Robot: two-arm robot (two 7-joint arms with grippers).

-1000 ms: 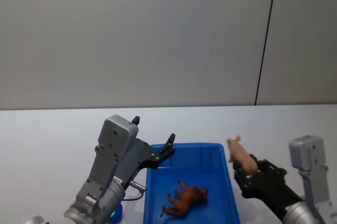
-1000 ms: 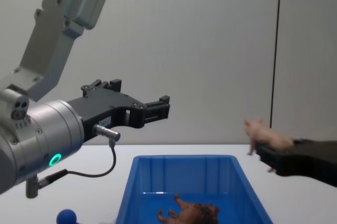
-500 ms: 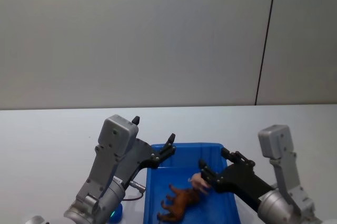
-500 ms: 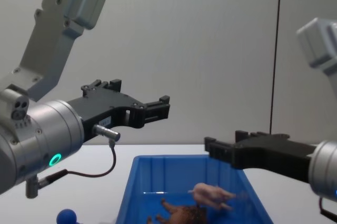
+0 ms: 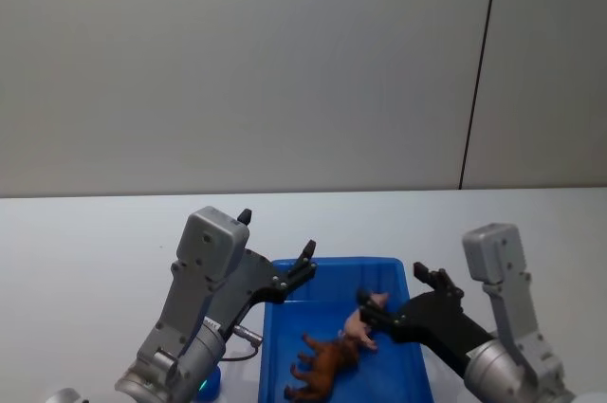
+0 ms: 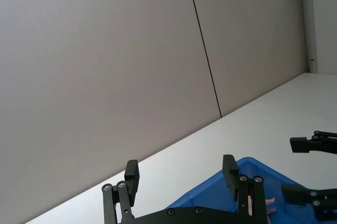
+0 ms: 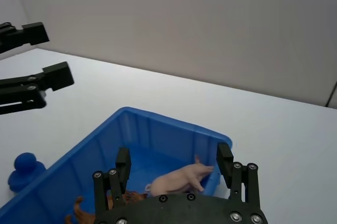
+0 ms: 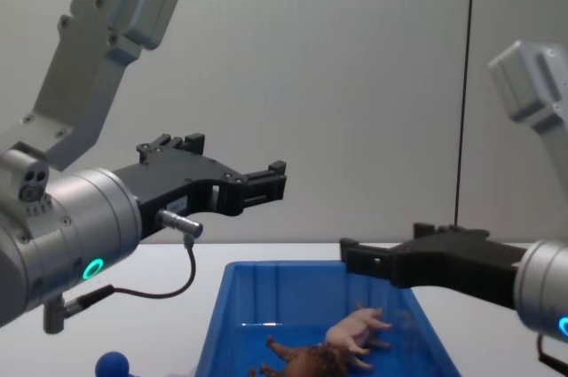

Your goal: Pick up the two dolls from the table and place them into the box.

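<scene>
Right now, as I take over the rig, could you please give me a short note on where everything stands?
Left gripper: open, empty, raised over the far left corner of the box.
Right gripper: open, empty, above the box's right side.
Things: the pink pig and the brown animal lie close together inside the box.
Done: both toys are in the box.
Left: nothing to pick; probably just pull both arms clear.

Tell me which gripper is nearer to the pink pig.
Right. The right gripper is open just above the pink pig; the left gripper is open, higher, near the box's far left corner.
</scene>
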